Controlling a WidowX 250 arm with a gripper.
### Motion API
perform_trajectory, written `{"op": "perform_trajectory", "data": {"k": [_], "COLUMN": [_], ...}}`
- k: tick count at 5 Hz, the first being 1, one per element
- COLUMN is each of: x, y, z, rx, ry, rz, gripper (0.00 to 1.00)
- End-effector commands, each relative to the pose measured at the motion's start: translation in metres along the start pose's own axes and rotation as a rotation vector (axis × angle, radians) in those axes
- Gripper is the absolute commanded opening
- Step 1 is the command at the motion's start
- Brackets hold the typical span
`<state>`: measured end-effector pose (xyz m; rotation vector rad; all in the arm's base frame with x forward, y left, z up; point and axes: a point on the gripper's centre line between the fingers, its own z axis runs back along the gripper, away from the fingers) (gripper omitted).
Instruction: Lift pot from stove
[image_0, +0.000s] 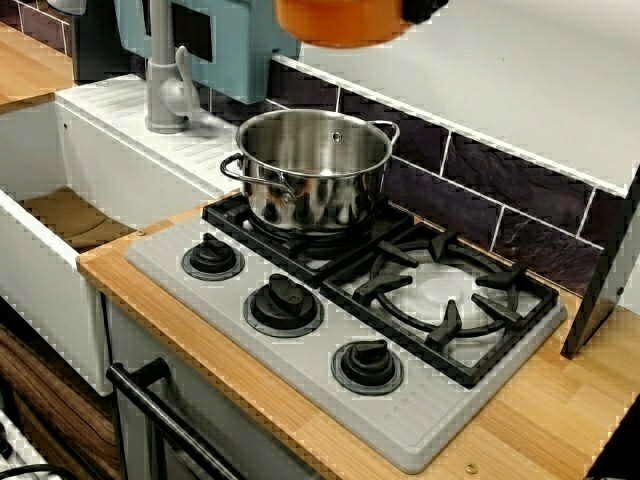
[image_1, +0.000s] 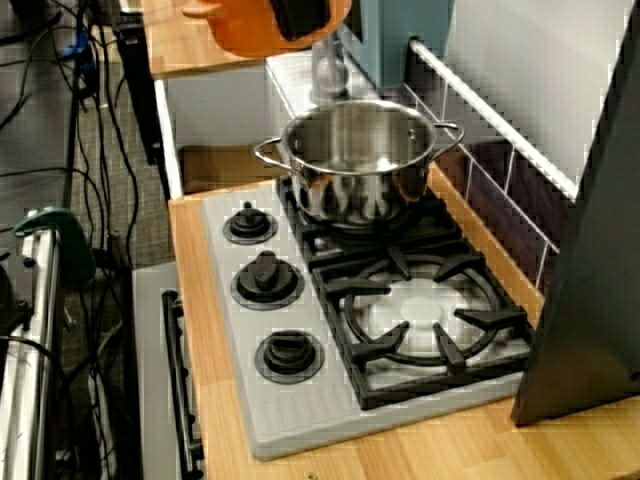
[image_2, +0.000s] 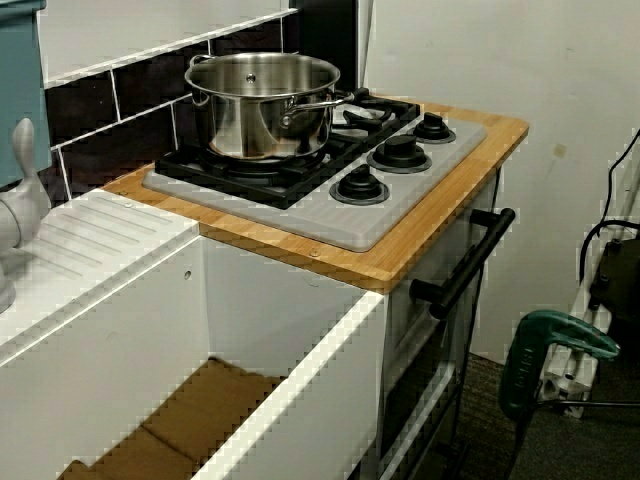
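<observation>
Pot (image_0: 340, 22): orange, held aloft at top edge of frame, well clear above stove (image_0: 300, 380).
Gripper (image_1: 300, 15): dark, mostly cropped; jaw state indeterminable, apparently at pot rim.
Below: steel pot (image_0: 315, 170) on rear burner.

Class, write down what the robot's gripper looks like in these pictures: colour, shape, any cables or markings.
Very little of it shows. The gripper appears only as a plain black, blocky piece at the top edge, in front of the orange pot. No markings, cables or arm links can be made out, and the view from the sink side does not show it at all.
</observation>
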<state>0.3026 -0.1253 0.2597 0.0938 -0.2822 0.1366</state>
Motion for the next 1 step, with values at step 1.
{"op": "perform_trajectory", "data": {"k": [1], "x": [0.0003], "y": [0.0072], "z": [0.0298], "rx": [-0.041], "ry": [-0.075], "rz": [0.027], "gripper": [0.00]}}
